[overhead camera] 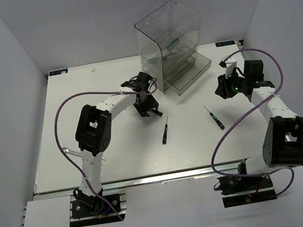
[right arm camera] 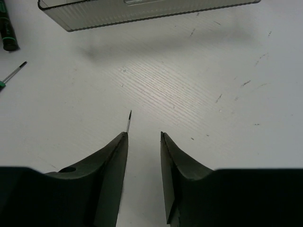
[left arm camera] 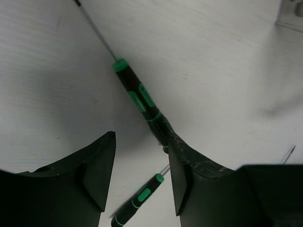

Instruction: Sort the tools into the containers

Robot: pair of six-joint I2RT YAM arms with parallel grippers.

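Overall light: bright and even, from above; I see the white table (overhead camera: 118,159) nearly washed out.
Shadows: soft grey smudges beneath the drawer unit (right arm camera: 142,12).
Glare: pale sheen on its clear top.
Focus: near fingers (left arm camera: 61,189) look soft, featureless black.

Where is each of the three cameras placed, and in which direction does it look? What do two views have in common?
Top external: above and behind the bases, looking down on the table and drawer unit; left arm and right arm show whole.
Left wrist: on the left arm, looking down at a screwdriver; the left gripper shows.
Right wrist: low over the table, looking toward the drawer unit; the right gripper shows.
Shared: the drawer unit, in top and right wrist views.
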